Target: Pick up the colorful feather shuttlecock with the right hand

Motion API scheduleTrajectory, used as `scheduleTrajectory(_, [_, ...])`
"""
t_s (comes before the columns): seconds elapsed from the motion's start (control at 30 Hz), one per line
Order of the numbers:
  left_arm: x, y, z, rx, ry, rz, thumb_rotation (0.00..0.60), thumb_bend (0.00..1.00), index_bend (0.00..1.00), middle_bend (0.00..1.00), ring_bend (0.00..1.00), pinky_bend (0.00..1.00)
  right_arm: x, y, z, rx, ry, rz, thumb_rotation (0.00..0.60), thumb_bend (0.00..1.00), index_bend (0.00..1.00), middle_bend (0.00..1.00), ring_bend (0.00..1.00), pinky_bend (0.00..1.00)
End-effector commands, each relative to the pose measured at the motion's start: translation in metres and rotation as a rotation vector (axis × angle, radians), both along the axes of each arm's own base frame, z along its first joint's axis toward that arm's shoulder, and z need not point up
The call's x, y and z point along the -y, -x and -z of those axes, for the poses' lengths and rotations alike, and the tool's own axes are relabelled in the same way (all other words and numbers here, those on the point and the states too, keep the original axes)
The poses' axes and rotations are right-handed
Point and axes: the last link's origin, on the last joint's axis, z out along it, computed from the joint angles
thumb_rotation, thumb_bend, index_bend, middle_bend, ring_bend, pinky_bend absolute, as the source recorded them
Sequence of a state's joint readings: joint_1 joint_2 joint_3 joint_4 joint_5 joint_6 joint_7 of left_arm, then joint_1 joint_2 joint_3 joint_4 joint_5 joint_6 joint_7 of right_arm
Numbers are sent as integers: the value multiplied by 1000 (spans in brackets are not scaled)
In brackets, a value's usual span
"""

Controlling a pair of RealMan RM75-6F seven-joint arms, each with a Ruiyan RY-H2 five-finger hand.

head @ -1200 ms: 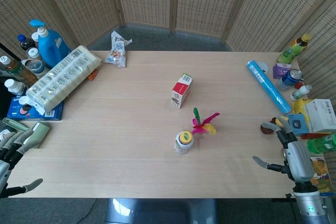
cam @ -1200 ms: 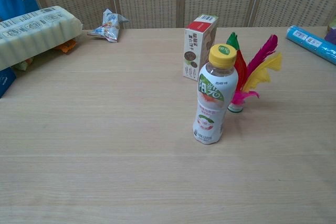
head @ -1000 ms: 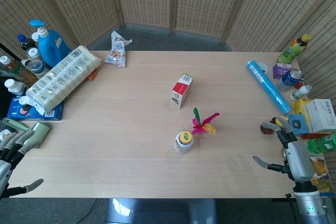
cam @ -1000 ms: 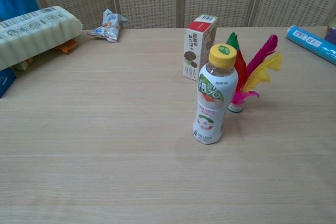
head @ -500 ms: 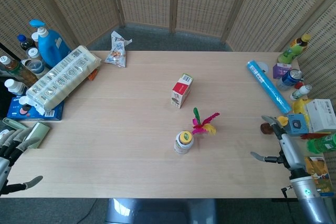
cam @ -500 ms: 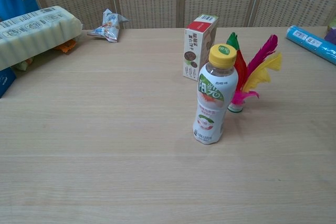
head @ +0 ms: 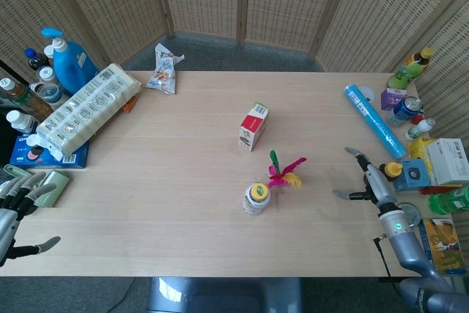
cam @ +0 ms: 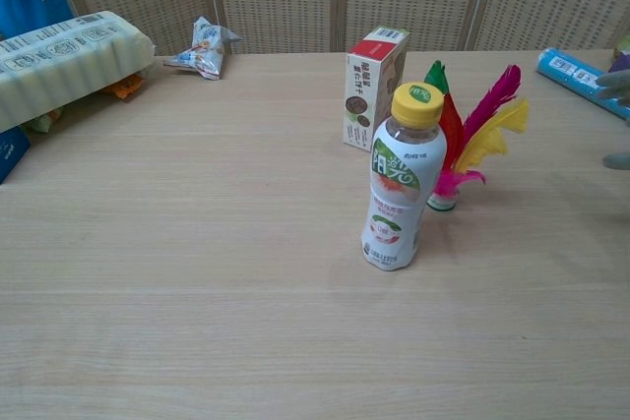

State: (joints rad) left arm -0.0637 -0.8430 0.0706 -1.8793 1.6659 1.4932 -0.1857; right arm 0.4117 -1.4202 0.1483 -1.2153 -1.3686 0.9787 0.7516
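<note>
The feather shuttlecock (head: 284,172) stands upright near the table's middle, with green, red, magenta and yellow feathers; in the chest view the shuttlecock (cam: 471,135) rises just behind and right of a bottle. My right hand (head: 364,177) hovers over the table's right side, fingers spread and empty, well to the right of the shuttlecock; only its fingertips (cam: 617,86) show at the chest view's right edge. My left hand (head: 20,207) sits off the table's front left corner, fingers apart, holding nothing.
A yellow-capped drink bottle (head: 256,199) stands just front-left of the shuttlecock. A red and white carton (head: 253,126) stands behind it. A blue tube (head: 374,119) lies at the right, with bottles, cans and boxes (head: 432,159) beyond. A long white pack (head: 86,110) lies at the left.
My right hand has come up from the table's front right edge and moved left and farther in over the table, toward the shuttlecock. The left hand has barely shifted.
</note>
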Motion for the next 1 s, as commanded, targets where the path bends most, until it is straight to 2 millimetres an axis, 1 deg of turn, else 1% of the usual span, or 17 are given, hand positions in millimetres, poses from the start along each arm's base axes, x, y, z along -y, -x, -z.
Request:
scheduleTrajectory(0.03, [-2, 2, 1, -4, 0, -10, 600, 0, 190, 0, 0, 0, 5, -5, 10, 19, -18, -8, 600, 0, 0, 0, 0, 0])
scheduleTrajectory(0.17, [-5, 4, 2, -7, 2, -22, 600, 0, 189, 0, 0, 0, 9, -14, 24, 33, -41, -28, 600, 0, 0, 0, 0, 0])
scheduleTrajectory(0.37, [-8, 6, 2, -11, -1, -34, 600, 0, 189, 0, 0, 0, 12, -27, 38, 60, -61, -50, 600, 0, 0, 0, 0, 0])
scheduleTrajectory(0.67, [-10, 9, 3, -15, 1, -46, 600, 0, 189, 0, 0, 0, 18, -47, 54, 110, -81, -68, 600, 0, 0, 0, 0, 0])
scheduleTrajectory(1.0, [-11, 9, 5, -21, 5, -50, 600, 0, 190, 0, 0, 0, 19, -73, 73, 158, -110, -98, 600, 0, 0, 0, 0, 0])
